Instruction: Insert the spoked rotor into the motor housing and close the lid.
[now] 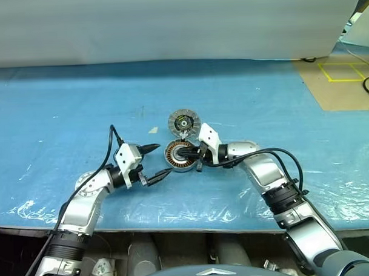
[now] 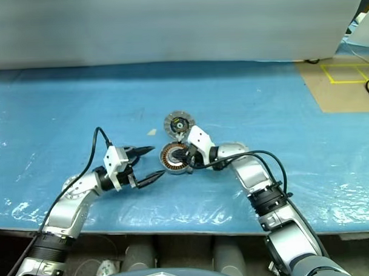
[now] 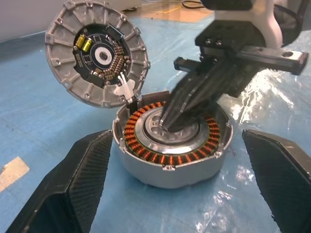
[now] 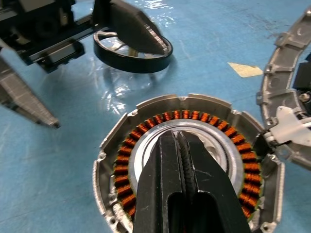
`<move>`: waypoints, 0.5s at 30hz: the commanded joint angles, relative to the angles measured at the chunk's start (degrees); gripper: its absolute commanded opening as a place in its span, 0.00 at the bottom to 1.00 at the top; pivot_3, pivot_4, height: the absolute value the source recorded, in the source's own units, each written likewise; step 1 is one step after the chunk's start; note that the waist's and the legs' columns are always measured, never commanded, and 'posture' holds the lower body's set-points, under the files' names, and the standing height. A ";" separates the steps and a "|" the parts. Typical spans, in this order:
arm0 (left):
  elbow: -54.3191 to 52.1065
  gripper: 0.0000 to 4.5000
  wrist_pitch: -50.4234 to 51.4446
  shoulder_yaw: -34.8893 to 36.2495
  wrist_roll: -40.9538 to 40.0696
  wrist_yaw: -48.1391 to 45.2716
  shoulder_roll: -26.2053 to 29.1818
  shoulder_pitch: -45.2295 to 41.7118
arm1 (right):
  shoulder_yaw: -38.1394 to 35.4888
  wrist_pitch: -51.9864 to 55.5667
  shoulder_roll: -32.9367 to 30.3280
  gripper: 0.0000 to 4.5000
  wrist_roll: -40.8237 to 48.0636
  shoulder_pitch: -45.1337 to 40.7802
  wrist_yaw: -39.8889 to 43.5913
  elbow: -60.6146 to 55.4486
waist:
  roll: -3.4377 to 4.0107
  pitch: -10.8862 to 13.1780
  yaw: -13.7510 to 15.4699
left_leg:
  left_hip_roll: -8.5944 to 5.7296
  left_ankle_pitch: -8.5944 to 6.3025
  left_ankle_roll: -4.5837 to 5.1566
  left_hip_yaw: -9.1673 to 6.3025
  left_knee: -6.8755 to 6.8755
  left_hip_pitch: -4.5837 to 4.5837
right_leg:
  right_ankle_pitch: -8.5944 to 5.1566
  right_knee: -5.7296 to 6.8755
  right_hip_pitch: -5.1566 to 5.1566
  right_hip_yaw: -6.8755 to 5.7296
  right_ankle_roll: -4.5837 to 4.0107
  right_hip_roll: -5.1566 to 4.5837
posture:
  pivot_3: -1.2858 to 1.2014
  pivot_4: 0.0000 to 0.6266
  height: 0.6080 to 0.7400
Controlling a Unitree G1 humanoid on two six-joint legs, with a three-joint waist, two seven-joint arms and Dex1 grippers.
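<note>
The motor housing (image 1: 171, 156) is a short silver casing with a ring of copper windings (image 3: 146, 153), lying on the blue table. A bright silver round part (image 3: 187, 138) sits in its middle. My right gripper (image 4: 179, 138) is shut, and its tips rest on that silver part. The lid, a ribbed silver disc with a dark hub, stands on edge at the housing's far rim, joined to it by a white clip (image 3: 125, 87). My left gripper (image 1: 164, 159) is open just left of the housing, holding nothing.
A black-rimmed round ring (image 4: 131, 68) lies on the table beyond my left gripper. A scrap of tape (image 1: 153, 130) lies left of the lid. The table's front edge (image 1: 193, 225) runs close under both arms. A brown board with yellow tape (image 1: 343, 78) is at the far right.
</note>
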 commanded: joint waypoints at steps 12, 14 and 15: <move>0.11 1.00 3.98 5.24 -1.43 1.42 3.86 -4.94 | -2.61 -5.19 -1.63 0.01 0.87 -0.71 -0.39 -3.36 | 0.00 0.00 -0.08 | 0.00 0.00 -0.01 0.00 -0.03 -0.06 | 0.00 -0.01 -0.08 0.00 0.00 0.01 | 0.52 0.24 1.00; 0.44 1.00 5.08 5.82 -1.33 1.78 4.88 -5.34 | -2.73 -4.92 -1.80 0.01 1.16 -0.69 -0.22 -3.82 | -0.01 0.01 -0.12 | 0.00 0.00 -0.01 0.00 -0.03 -0.06 | 0.00 -0.01 -0.08 0.00 0.00 0.01 | 0.52 0.24 1.00; 0.43 1.00 6.09 6.10 -1.84 1.36 5.60 -5.52 | -2.89 -5.21 -1.85 0.01 1.14 -0.70 -0.31 -3.84 | -0.01 0.01 -0.11 | 0.00 0.00 0.00 0.01 -0.03 -0.06 | 0.00 -0.01 -0.08 0.00 0.00 0.01 | 0.52 0.24 1.00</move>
